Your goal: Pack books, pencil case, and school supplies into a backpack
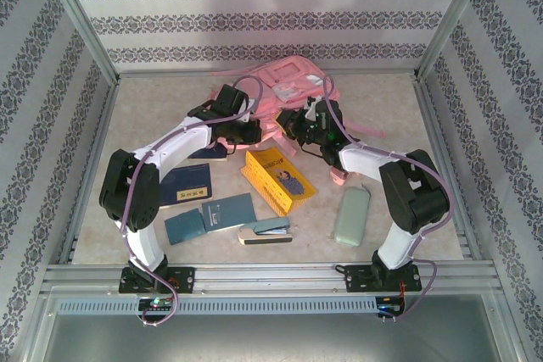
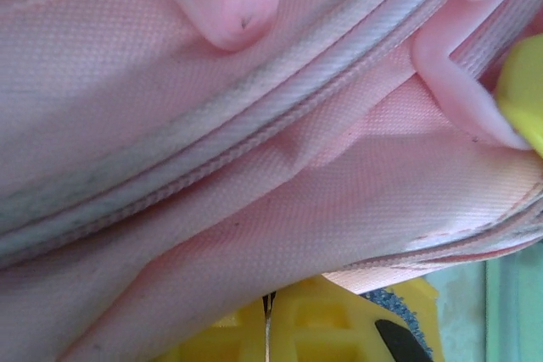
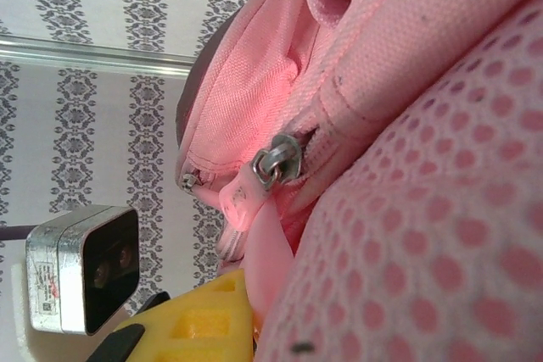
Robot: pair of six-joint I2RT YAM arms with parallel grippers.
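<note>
The pink backpack [image 1: 293, 80] lies at the back of the table. Both grippers meet at its near edge. My left gripper [image 1: 249, 131] has its yellow fingers [image 2: 339, 328] pressed together, pinching a fold of the backpack [image 2: 254, 209]. My right gripper [image 1: 294, 128] is shut on a pink tab [image 3: 271, 269] of the backpack, just below a metal zipper slider [image 3: 276, 163]; its second finger is hidden by mesh. A navy book [image 1: 185, 184], a yellow book [image 1: 278, 177], two teal books [image 1: 229, 211], the stapler [image 1: 265, 231] and the pale green pencil case [image 1: 352, 215] lie on the table.
A second navy book [image 1: 208, 152] lies partly under the left arm. A pink strap [image 1: 361, 130] trails right from the backpack. Patterned walls and metal frame posts close the table in on three sides. The left wrist's camera box [image 3: 85, 269] sits close to my right gripper.
</note>
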